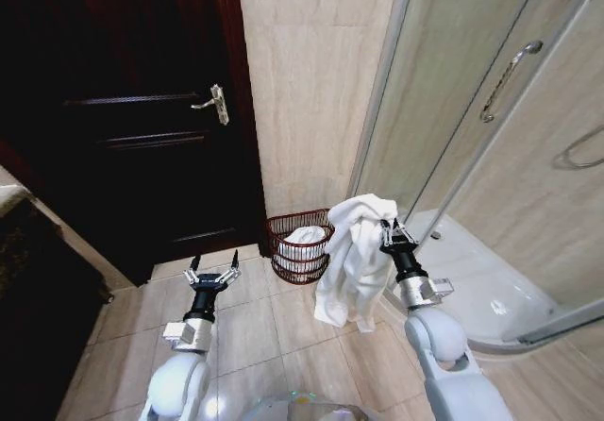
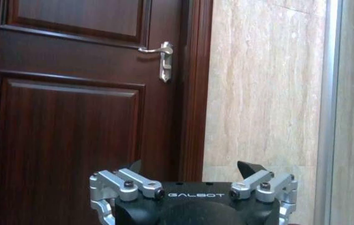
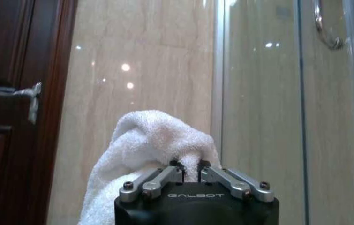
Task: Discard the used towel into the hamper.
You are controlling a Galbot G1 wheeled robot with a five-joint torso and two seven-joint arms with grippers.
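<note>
A white towel (image 1: 351, 256) hangs in the air in the head view, pinched at its top by my right gripper (image 1: 389, 225), which is shut on it. The right wrist view shows the towel (image 3: 145, 145) bunched over the closed fingers (image 3: 175, 169). The hamper (image 1: 300, 246), a small dark reddish-brown wire basket with white cloth inside, stands on the floor by the wall, just left of the hanging towel and below it. My left gripper (image 1: 213, 268) is held low over the floor tiles, left of the hamper, open and holding nothing; its spread fingertips (image 2: 252, 167) face the door.
A dark wooden door (image 1: 142, 109) with a silver handle (image 1: 215, 103) fills the left. A glass shower enclosure (image 1: 491, 128) with a curved base stands on the right. Beige tiled wall (image 1: 302, 81) lies between them, and light floor tiles (image 1: 255, 336) lie in front.
</note>
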